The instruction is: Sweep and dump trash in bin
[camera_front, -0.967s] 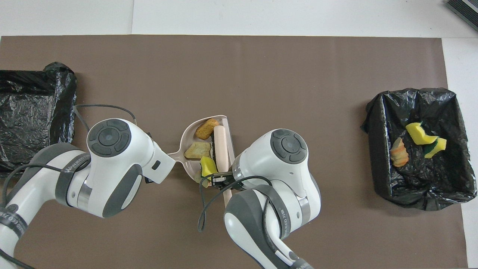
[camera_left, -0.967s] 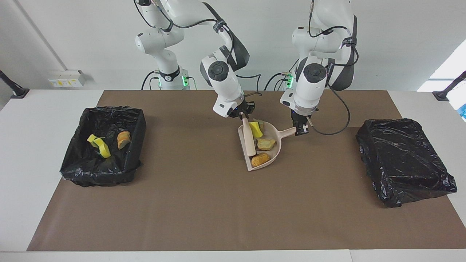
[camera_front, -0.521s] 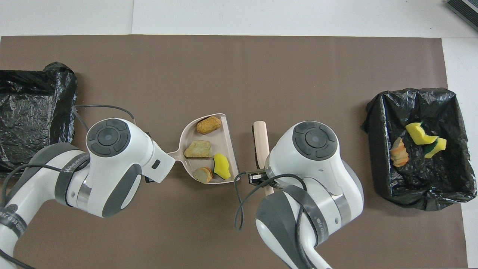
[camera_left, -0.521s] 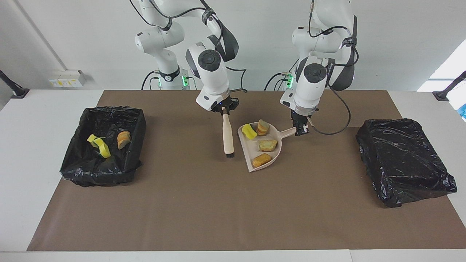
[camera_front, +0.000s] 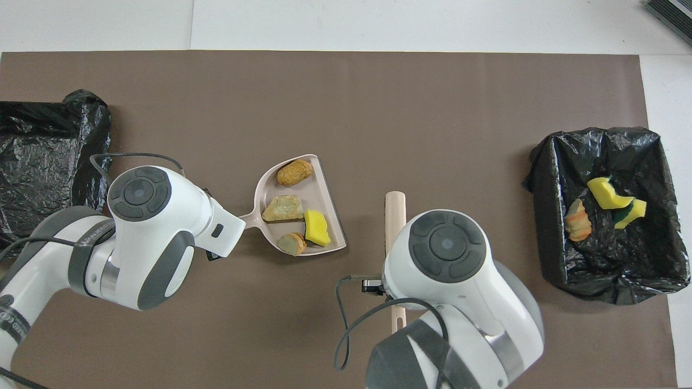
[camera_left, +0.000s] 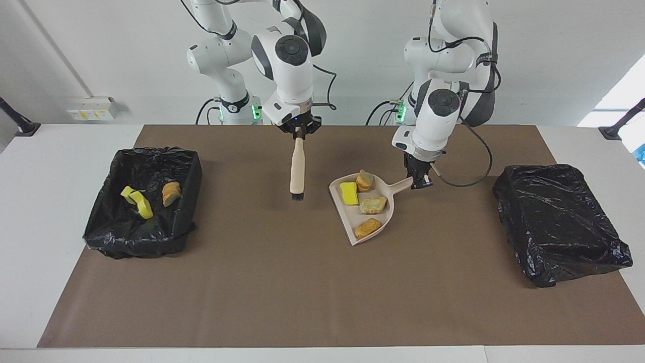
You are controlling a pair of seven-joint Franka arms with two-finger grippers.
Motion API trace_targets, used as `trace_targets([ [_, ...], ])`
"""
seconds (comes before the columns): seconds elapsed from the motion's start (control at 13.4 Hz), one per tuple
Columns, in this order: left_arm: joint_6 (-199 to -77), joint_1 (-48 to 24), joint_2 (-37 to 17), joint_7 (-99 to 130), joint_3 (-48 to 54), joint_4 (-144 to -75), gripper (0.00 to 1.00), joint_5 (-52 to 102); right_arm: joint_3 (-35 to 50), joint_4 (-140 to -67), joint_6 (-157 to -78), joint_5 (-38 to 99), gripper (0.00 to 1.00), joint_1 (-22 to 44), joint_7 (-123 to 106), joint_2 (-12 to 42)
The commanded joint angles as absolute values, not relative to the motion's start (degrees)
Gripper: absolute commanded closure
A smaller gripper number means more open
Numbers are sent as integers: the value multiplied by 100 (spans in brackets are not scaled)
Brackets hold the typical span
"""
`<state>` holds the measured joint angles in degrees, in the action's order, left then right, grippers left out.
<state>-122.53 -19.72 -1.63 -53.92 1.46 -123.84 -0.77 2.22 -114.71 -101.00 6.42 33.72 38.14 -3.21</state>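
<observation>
Left hand (camera_left: 418, 183) pinches the dustpan (camera_left: 364, 212) handle; four trash lumps (camera_left: 373, 204) ride in its tray over the desk's (camera_left: 282, 282) middle, three more already lie in the open bin (camera_left: 146, 201) at the right arm's end. Right hand (camera_left: 299, 132), clamped on the brush (camera_left: 297, 169) handle, dangles it between pan and bin. To dump well, I'd keep the pan's lip tipped up in transit, pass clear of the brush, and tilt only once over the bin.
</observation>
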Motion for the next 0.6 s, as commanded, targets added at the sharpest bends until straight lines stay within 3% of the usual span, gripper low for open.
trace_targets([
  [0.0,-12287,-1548,105,-5423,167,-12349,100,131,281,-12073,-10238,614,100,3638,4341,-825],
  [0.22,-12270,-1091,351,-5615,150,-12296,100,352,290,-12550,-10766,746,100,4051,4446,-1028],
  [0.52,-11718,-363,466,-6211,88,-11911,100,456,299,-12700,-11960,940,100,4972,5079,-468],
])
